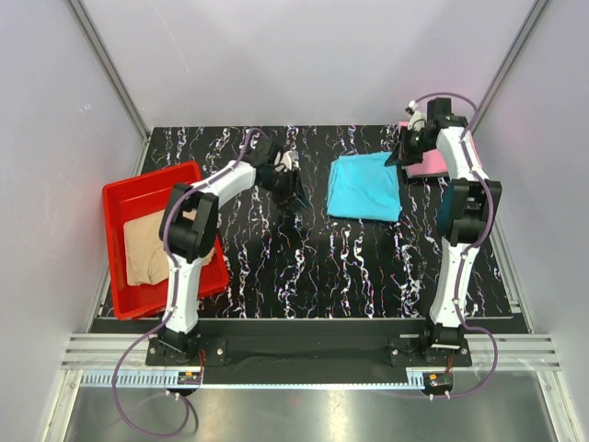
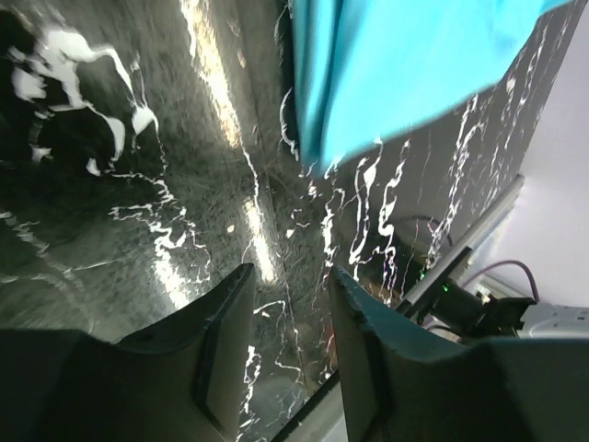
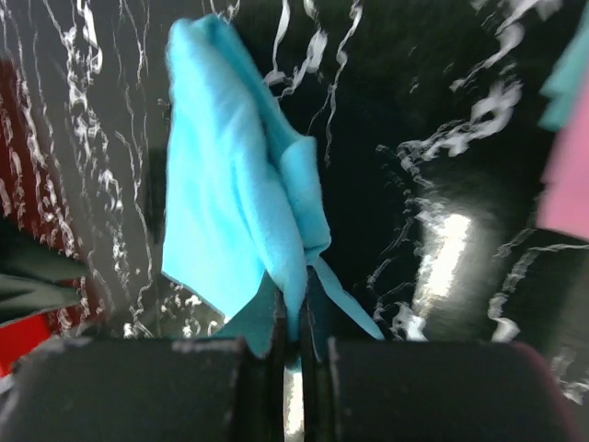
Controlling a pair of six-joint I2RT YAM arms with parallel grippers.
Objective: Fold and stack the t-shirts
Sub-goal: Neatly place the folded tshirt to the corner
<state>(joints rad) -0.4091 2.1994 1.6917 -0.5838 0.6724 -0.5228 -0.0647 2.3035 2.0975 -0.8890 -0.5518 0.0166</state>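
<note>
Right end effector (image 3: 293, 322) clamped on turquoise t-shirt (image 3: 230, 184) far-right corner. Left end effector (image 2: 290, 272) parted, empty, over counter (image 2: 138, 203). Tan t-shirt (image 1: 143, 244) in red tray (image 1: 138, 184).

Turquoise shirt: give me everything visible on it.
Soft, plain turquoise t-shirt, folded into a rough rectangle, lies on the black marbled table, right of centre. The right gripper has its jaws shut on a bunched fold at the far right corner. The left gripper, open, is clear of it.
</note>
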